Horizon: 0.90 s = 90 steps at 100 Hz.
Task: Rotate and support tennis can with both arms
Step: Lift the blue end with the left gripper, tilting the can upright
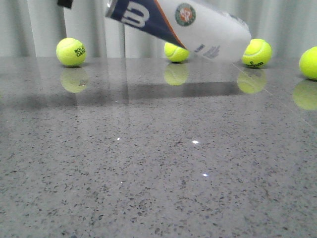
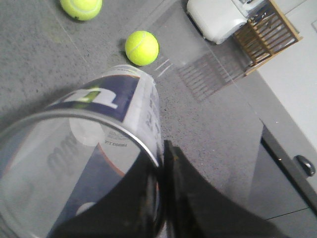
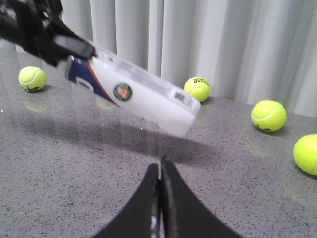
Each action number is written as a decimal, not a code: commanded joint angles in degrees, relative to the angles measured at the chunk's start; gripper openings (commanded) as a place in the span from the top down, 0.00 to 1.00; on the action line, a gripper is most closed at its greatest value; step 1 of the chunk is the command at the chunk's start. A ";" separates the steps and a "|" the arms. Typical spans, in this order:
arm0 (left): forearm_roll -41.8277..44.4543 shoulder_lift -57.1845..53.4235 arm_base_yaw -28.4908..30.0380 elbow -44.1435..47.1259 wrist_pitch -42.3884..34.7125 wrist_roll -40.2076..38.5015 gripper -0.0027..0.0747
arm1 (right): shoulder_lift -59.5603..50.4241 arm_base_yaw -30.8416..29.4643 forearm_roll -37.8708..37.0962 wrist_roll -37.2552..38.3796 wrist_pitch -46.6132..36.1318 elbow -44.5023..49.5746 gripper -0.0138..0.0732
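Observation:
The tennis can [image 1: 198, 29] hangs tilted above the table, navy end with the white W up at the left, frosted white end low at the right. My left gripper [image 2: 161, 158] is shut on the can's rim [image 2: 119, 131], one finger inside and one outside. The right wrist view shows the can [image 3: 143, 96] in the air, held at its navy end by the left gripper [image 3: 49, 37]. My right gripper [image 3: 159, 166] is shut and empty, high over the table, short of the can's white end. It is out of the front view.
Tennis balls lie along the back of the grey stone table [image 1: 148, 173]: far left [image 1: 71, 51], behind the can [image 1: 176, 51], right [image 1: 256, 53] and far right edge [image 1: 309, 63]. Grey curtains [image 3: 198, 34] hang behind. A white object [image 2: 215, 17] and wooden rack [image 2: 265, 29] stand beyond the table.

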 commanded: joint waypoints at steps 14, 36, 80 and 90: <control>18.54 -9.41 -0.41 -8.69 -0.80 -10.81 0.99 | 0.55 -0.31 -0.48 0.14 -4.35 -1.30 0.91; 47.86 -9.79 -5.71 -17.71 3.85 -25.25 0.99 | 0.55 -0.31 -0.48 0.14 -4.35 -1.30 0.91; 67.58 -6.55 -17.57 -26.69 16.02 -31.99 0.99 | 0.55 -0.31 -0.48 0.14 -4.35 -1.30 0.91; 67.58 -6.21 -17.66 -26.69 16.02 -31.99 0.99 | 0.55 -0.31 -0.48 0.14 -4.35 -1.30 0.91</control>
